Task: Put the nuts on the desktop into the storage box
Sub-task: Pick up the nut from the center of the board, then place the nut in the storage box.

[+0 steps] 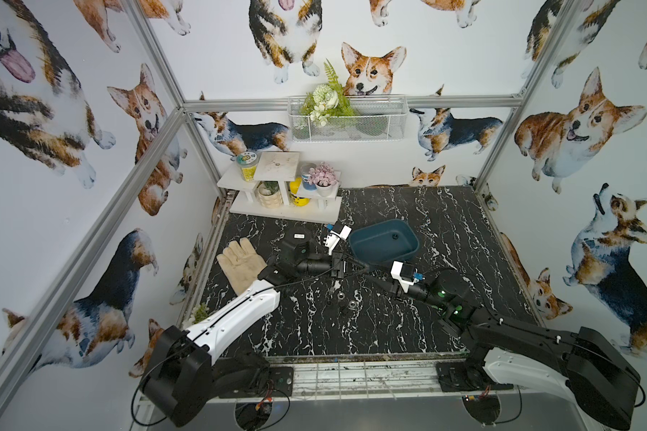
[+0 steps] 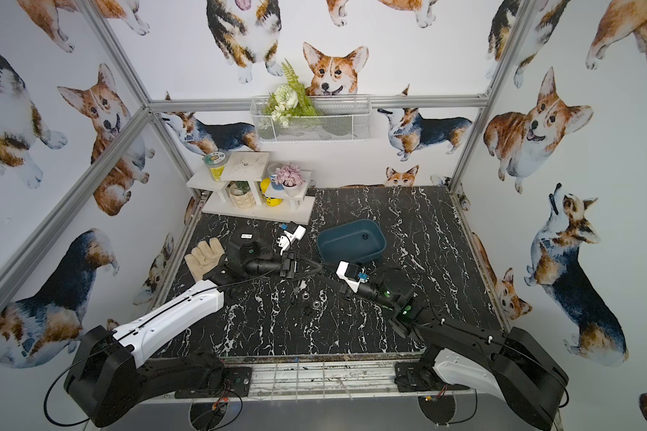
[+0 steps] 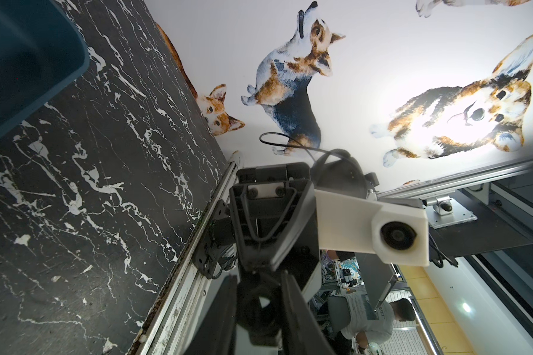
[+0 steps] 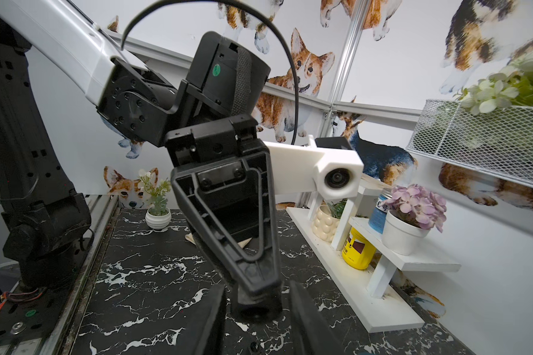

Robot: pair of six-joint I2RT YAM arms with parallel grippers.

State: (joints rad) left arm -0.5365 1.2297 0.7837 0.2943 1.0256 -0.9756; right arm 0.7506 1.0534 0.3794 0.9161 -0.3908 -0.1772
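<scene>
Right, the storage box [image 1: 374,248] first: shallow teal plastic, smooth, with rounded corners, sitting on the desktop [image 1: 445,239]. Inside it I see one small dark nut [image 1: 395,236] near the far wall. The other nuts [image 1: 340,296] lie loose on the black, white-veined marble-look surface, on the side of the box nearer my bases. Two are shiny silver hexes with round holes, with something small and dark beside them.

My left gripper [image 1: 367,267] and my right gripper [image 1: 369,277] meet tip to tip just beside the box's near wall. The left's ribbed black triangular finger pokes between my right fingers [image 4: 310,322]. I cannot tell whether either pair is pinching anything.

On the back wall, the white wire mesh basket [image 1: 370,127] holds green-and-white flowers [image 1: 325,100].
</scene>
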